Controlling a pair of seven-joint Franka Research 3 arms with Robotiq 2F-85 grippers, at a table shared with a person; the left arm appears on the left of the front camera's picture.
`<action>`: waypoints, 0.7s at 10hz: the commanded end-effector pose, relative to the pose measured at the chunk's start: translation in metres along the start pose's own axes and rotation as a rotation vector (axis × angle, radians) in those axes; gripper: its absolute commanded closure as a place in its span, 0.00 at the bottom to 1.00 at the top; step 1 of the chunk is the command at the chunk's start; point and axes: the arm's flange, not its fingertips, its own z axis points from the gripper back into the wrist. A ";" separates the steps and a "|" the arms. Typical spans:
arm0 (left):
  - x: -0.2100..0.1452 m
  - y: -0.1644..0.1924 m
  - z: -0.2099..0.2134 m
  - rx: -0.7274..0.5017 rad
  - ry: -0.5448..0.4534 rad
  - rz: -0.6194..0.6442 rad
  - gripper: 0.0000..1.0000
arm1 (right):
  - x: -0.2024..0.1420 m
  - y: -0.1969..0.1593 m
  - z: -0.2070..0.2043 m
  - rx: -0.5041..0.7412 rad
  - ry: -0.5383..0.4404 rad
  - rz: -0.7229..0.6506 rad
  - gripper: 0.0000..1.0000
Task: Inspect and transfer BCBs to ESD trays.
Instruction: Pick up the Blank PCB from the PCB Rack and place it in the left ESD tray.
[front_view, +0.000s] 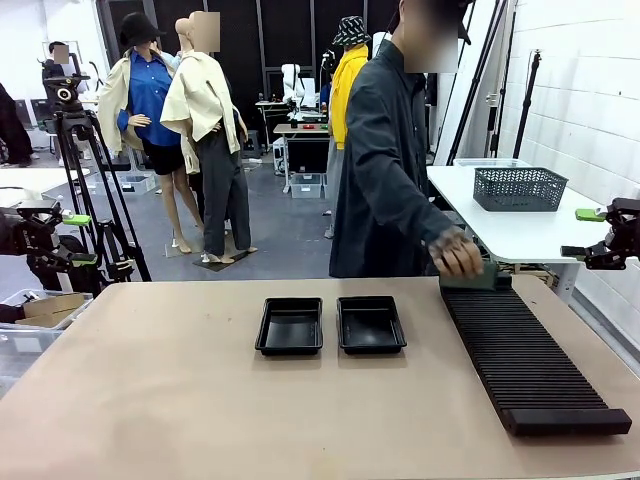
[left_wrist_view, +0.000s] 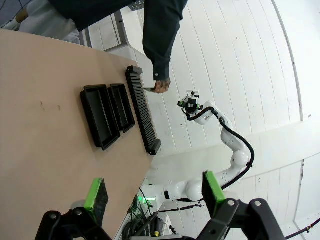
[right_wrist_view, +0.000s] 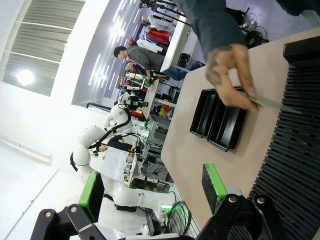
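Two black ESD trays (front_view: 290, 325) (front_view: 371, 323) lie side by side mid-table, both with bare floors; they also show in the left wrist view (left_wrist_view: 100, 117) (left_wrist_view: 121, 106) and the right wrist view (right_wrist_view: 205, 112) (right_wrist_view: 227, 127). A person's hand (front_view: 458, 252) holds a green BCB (front_view: 487, 276) (right_wrist_view: 270, 104) at the far end of the long ribbed black rack (front_view: 520, 350). My left gripper (front_view: 80, 240) (left_wrist_view: 154, 192) hangs open off the table's left side. Open too, my right gripper (front_view: 582, 233) (right_wrist_view: 151, 189) hovers off the right side, to the right of the rack.
A dark mesh basket (front_view: 520, 187) sits on a white side table (front_view: 500, 230) behind the rack. A camera tripod (front_view: 85, 170) stands at the far left. Bare tan tabletop (front_view: 200, 400) spreads in front of the trays.
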 end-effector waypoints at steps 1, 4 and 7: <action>0.001 -0.003 0.001 -0.001 -0.003 0.011 0.00 | -0.001 -0.001 0.000 0.001 -0.002 -0.004 0.00; 0.001 -0.003 0.001 -0.001 -0.003 0.011 0.00 | -0.001 -0.001 0.000 0.001 -0.002 -0.004 0.00; 0.001 -0.003 0.001 -0.001 -0.003 0.011 0.00 | -0.001 -0.001 0.000 0.001 -0.002 -0.004 0.00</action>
